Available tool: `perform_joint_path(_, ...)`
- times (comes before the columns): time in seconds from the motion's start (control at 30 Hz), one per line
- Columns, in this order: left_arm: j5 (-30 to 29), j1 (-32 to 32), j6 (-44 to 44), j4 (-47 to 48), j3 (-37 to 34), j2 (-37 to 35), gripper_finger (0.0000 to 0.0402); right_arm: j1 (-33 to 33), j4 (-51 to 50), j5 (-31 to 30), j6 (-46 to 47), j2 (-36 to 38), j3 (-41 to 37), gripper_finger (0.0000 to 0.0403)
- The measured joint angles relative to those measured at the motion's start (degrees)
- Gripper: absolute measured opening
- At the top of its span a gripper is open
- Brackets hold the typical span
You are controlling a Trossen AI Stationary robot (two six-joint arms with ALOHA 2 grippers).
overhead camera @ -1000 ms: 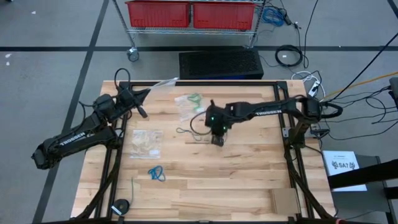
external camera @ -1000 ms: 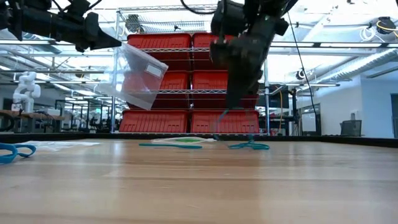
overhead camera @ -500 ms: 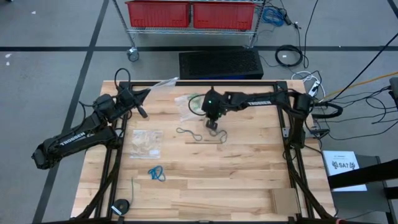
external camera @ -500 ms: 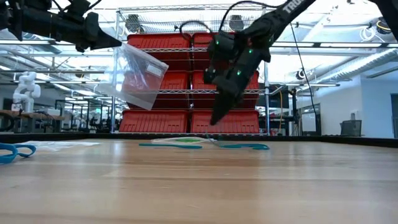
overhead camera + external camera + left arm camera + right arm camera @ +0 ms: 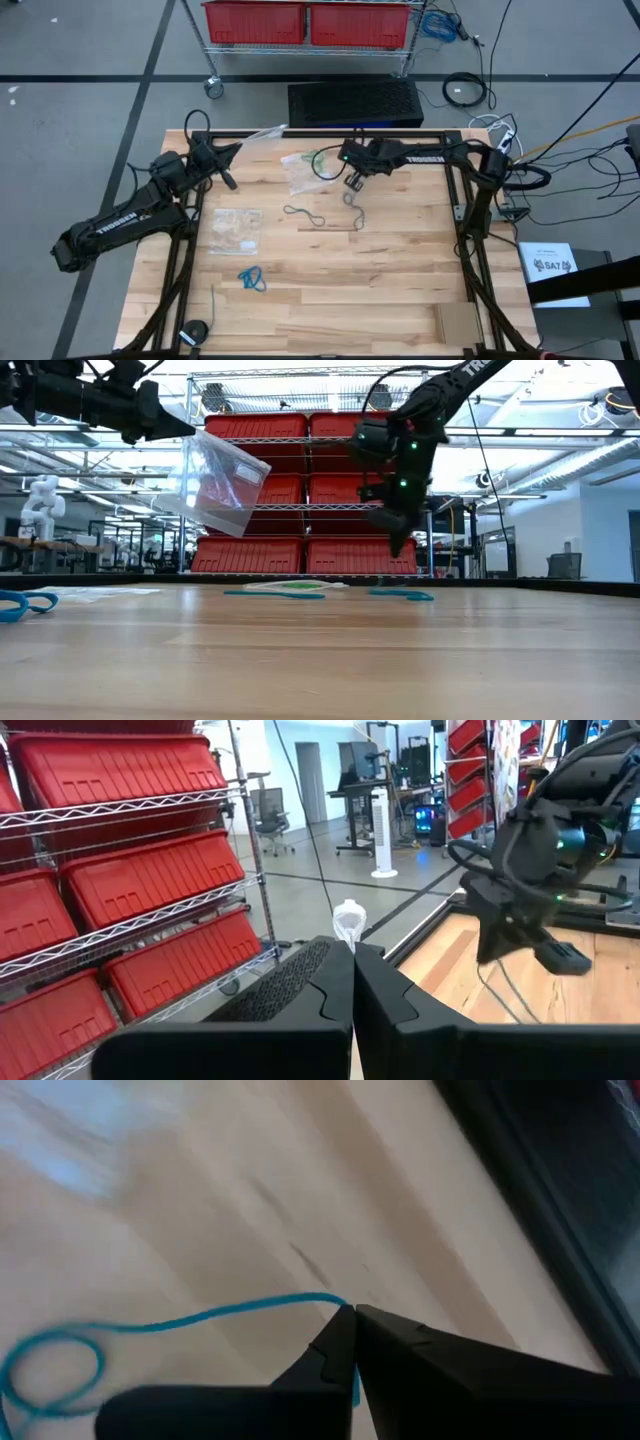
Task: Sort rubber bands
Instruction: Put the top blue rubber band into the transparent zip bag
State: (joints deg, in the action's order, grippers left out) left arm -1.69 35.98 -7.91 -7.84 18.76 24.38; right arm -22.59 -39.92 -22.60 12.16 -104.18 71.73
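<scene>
I see the wooden surface (image 5: 400, 290) carrying two flat zip bags (image 5: 236, 229), teal bands (image 5: 303, 215), blue bands (image 5: 252, 279).

Robotics lab: red bins (image 5: 262, 550) on wire shelving (image 5: 300, 508), test benches.

arms (image 5: 120, 215): dark, jointed | white TROSSEN lettering | green lights

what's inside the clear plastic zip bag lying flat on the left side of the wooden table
The clear plastic zip bag shows a cluster of pale loops through its film, apparently rubber bands; their colour and number cannot be told. It lies on the wooden table, which hides nothing beneath.
</scene>
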Motion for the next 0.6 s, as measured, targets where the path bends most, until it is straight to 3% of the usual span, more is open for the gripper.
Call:
perform_joint_path(0.2, 0.0, -0.01, -0.01, 0.03, 0.0, -0.02, 0.0, -0.61, -11.85, -1.41, 6.78, 1.54, 0.01, 0.0)
perform_joint_path(0.4, 0.0, 0.0, -0.02, 0.03, 0.0, -0.02, 0.0, -0.61, -20.3, 1.46, 13.85, 1.49, -1.93, 0.0001)
perform_joint_path(0.6, 0.0, 0.01, 0.01, 0.03, 0.0, -0.02, 0.0, -0.59, -20.3, 4.56, 14.19, 1.46, -2.51, 0.0058)
